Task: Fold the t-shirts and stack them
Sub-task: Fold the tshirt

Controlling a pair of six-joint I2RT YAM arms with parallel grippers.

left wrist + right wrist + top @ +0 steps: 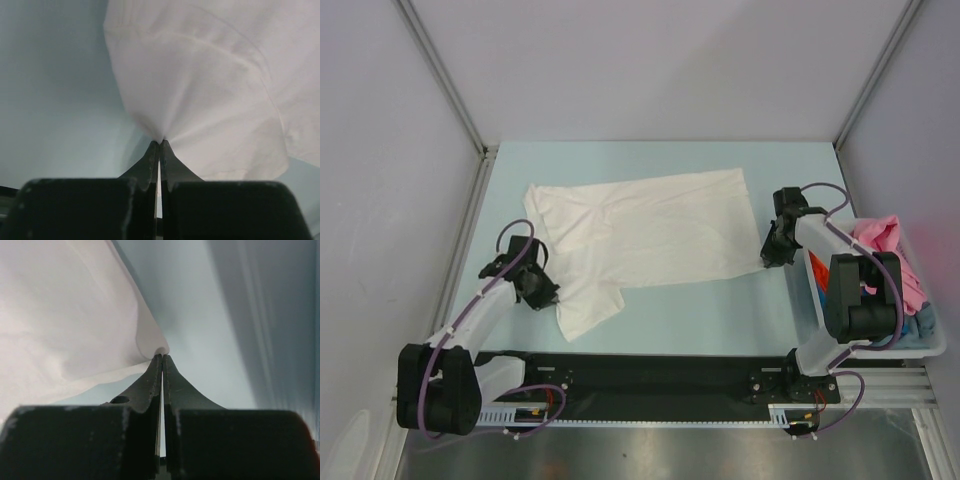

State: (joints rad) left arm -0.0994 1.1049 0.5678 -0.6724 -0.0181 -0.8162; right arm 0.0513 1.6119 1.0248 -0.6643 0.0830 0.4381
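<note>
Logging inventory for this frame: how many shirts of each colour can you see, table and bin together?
white shirt: 1, spread on the table
pink shirt: 1, in the bin
blue shirt: 1, in the bin
orange shirt: 1, only a sliver showing in the bin
Total: 4 visible; the right arm hides part of the bin.

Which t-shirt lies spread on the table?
The white t-shirt, pinched by the left gripper and right gripper; the pink t-shirt and blue t-shirt sit bunched in the bin.
</note>
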